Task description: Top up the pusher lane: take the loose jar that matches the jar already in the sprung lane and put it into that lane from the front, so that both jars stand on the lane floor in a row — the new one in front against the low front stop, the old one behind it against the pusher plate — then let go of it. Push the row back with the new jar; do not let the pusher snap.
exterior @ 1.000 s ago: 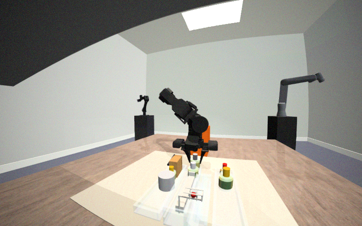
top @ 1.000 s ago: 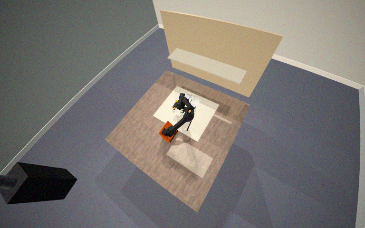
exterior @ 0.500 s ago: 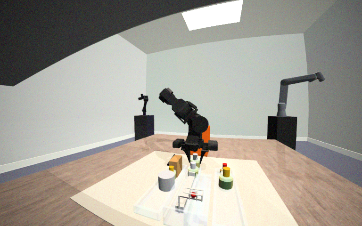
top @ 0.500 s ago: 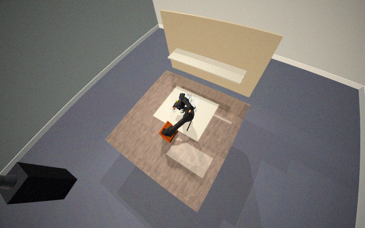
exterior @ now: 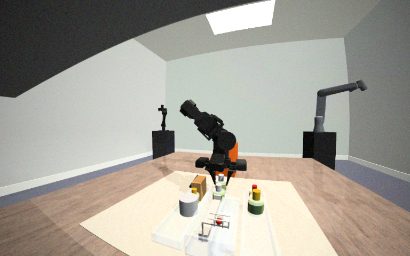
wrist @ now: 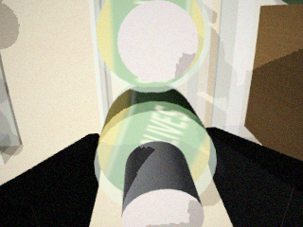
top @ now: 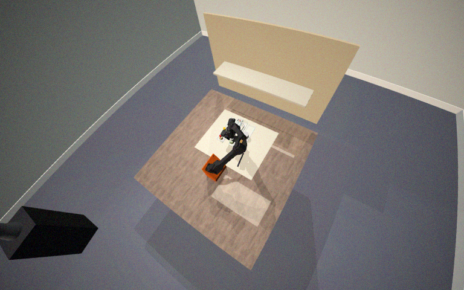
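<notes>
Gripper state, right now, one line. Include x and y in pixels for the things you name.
Gripper (exterior: pixel 221 183) (wrist: pixel 153 140): closed on the gray-capped olive jar (exterior: pixel 222 185) (wrist: pixel 158 125).

2 matching green-labelled, pale-knobbed jars (exterior: pixel 218 193) (wrist: pixel 153 142), upright, 1 in the pincer (exterior: pixel 221 182) (wrist: pixel 153 140), 1 in the lane.

Pale walls (top: pixel 410 51) (exterior: pixel 257 99) with white skirting meet a blue-grey floor (top: pixel 393 164) (exterior: pixel 137 168). A bright rectangular ceiling panel (exterior: pixel 242 16) shines above. Beyond the wood-grained worktop (top: pixel 177 150) (exterior: pixel 120 181) stands a tan upright board (top: pixel 280 51) bearing a cream shelf (top: pixel 263 81).
</notes>
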Available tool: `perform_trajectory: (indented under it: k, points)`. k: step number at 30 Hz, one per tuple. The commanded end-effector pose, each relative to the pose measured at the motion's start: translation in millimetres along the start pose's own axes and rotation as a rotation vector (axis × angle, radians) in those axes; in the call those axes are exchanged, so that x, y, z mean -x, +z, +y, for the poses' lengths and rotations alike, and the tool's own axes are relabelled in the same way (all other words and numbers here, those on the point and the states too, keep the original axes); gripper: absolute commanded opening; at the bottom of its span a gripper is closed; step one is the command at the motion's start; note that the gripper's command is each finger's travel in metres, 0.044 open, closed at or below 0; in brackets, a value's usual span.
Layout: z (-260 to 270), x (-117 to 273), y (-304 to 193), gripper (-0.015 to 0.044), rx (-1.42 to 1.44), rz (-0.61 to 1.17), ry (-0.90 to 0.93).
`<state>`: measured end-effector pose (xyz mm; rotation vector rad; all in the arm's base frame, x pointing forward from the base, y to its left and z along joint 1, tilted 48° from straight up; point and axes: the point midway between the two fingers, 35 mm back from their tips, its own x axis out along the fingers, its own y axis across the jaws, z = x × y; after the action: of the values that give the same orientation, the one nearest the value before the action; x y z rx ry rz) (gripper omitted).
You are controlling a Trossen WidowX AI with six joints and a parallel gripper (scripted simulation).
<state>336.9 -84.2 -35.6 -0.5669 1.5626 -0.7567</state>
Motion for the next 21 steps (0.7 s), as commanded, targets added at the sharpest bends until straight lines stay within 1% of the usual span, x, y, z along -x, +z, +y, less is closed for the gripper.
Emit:
perform_trajectory:
  k: [1, 21]
  points:
    - [-0.6, 4.1, 8.8, 0.0, -0.014, -0.024, 0.0]
    - [-0.7, 4.1, 11.3, 0.0, -0.014, -0.024, 0.0]
